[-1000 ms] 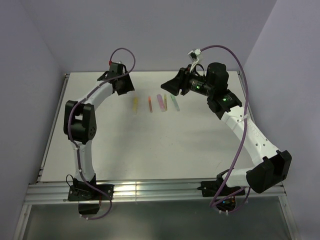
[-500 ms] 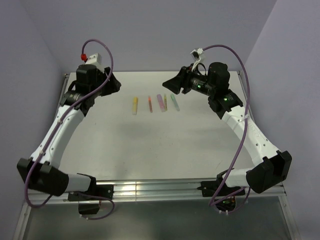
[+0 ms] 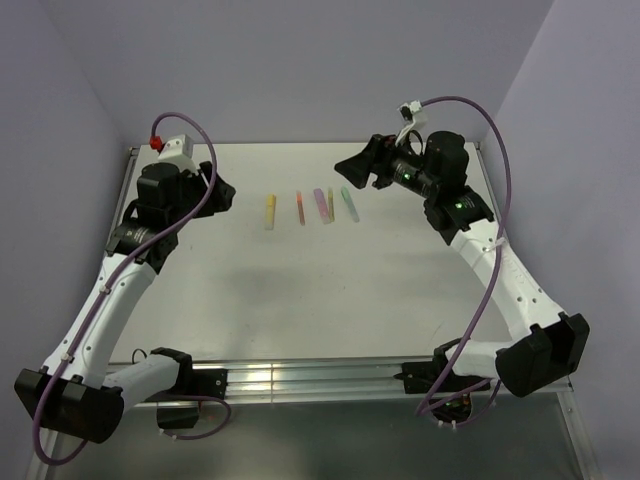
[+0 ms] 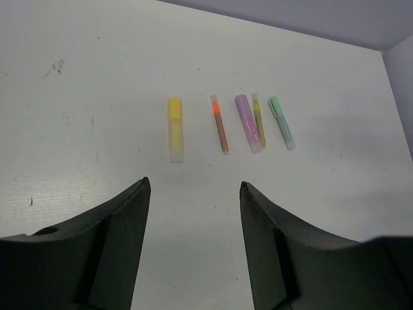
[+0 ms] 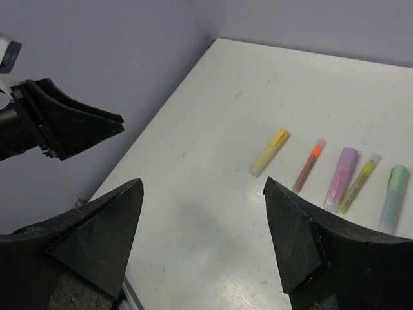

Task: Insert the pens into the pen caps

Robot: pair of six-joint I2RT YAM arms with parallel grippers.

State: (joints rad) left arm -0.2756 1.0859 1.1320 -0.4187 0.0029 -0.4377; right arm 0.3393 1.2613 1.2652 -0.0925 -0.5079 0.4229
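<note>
Five slim pens (image 4: 248,123) in row: yellow, orange, purple, olive, mint.

- A white table (image 3: 300,290) lies flat, its matte top faintly grained.
- A few small dark scuff marks (image 4: 55,66) dot its surface.
- Lavender walls (image 3: 300,60) rise behind and at both sides.
- A ribbed metal rail (image 3: 320,380) runs along the table's near edge.

I read this as a robotics lab test cell: bare white table (image 3: 300,300) boxed in by plain lavender walls (image 3: 300,60), aluminium extrusion rail (image 3: 320,380) along the near edge, two arms (image 3: 110,290) bolted to it, purple cables (image 3: 462,98) looping loose.
</note>
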